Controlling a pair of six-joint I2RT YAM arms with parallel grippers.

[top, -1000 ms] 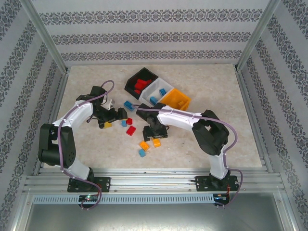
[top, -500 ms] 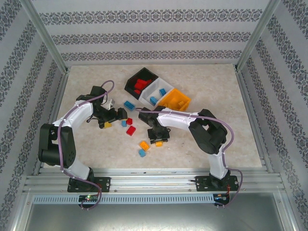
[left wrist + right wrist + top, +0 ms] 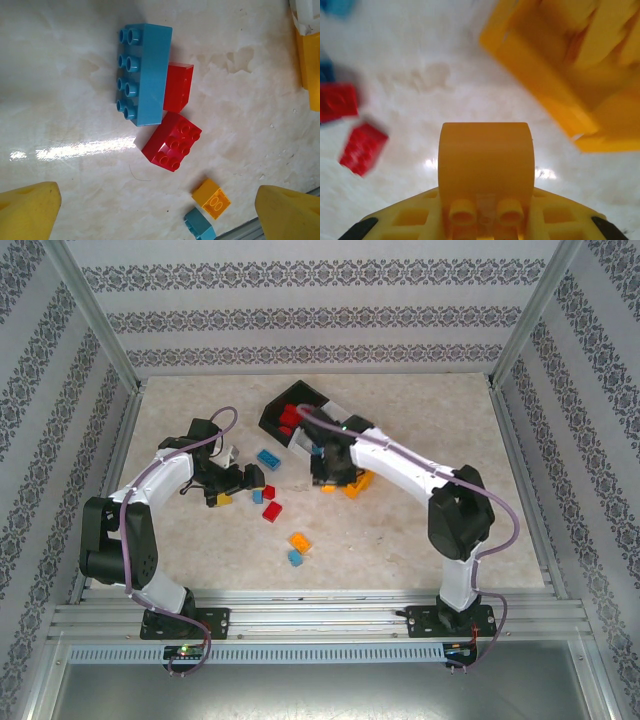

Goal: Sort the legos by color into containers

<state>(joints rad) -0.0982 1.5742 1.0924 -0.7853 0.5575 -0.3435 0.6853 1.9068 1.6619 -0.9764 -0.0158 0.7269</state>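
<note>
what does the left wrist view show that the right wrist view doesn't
Left wrist, not right wrist: the open left gripper, and a small orange brick beside a small blue brick. Right wrist, not left wrist: the right gripper shut on an orange brick. Both: a studs-up red brick and a second red brick on the table, plus the orange-yellow bin. The long light blue brick is sharp in the left wrist view; blue blurs at the right wrist view's left edge may be it.

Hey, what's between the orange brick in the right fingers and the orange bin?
Only bare tabletop, in the right wrist view; nothing sits between the held orange brick and the orange bin.
</note>
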